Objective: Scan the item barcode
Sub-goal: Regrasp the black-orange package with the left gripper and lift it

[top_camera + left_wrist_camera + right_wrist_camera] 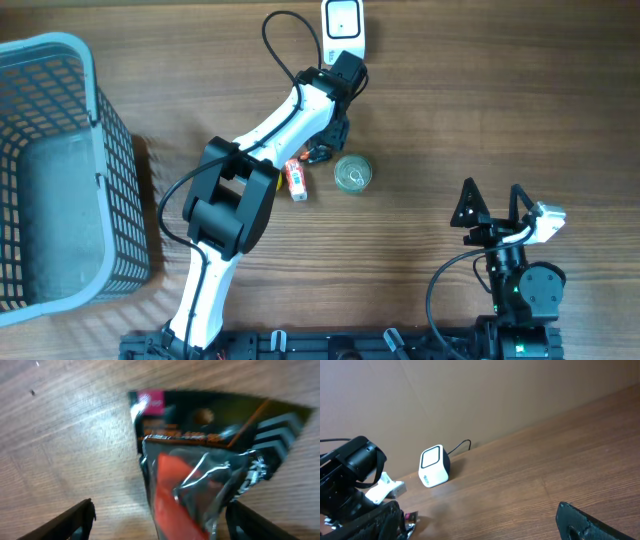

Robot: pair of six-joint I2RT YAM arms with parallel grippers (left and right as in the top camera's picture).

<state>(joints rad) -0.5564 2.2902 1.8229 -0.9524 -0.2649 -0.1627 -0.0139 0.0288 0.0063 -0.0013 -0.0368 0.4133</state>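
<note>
At far left of the table [450, 90]: grey mesh basket [100, 150], cut off by the frame edge, no markings visible.

Left arm [270, 125] reaches toward centre, and its wrist hides the left gripper [160, 510] from overhead. In the wrist cam its fingers [75, 517] stand wide apart. The left one is clear of anything; whether the right one touches the wrapper I can't tell. Nothing gripped.

Item: dark packet [210, 425] flat on the wood, lying between those fingers. It has a pink logo patch at its top left corner and a line of orange print below, too blurred to read. Its near end is red under crinkled clear film. No barcode visible.

Overhead also shows a small red-and-white packet [296, 180] just beside the arm; can't tell if it's the same item.

A round tin [352, 172] sits just right of it, showing only its lid, with no label in view.

White scanner [343, 25] with a black cable sits at the top edge, partly cropped, window on its front face.

Right gripper [492, 195] is at lower right, well apart from everything, jaws fully spread and empty.
</note>
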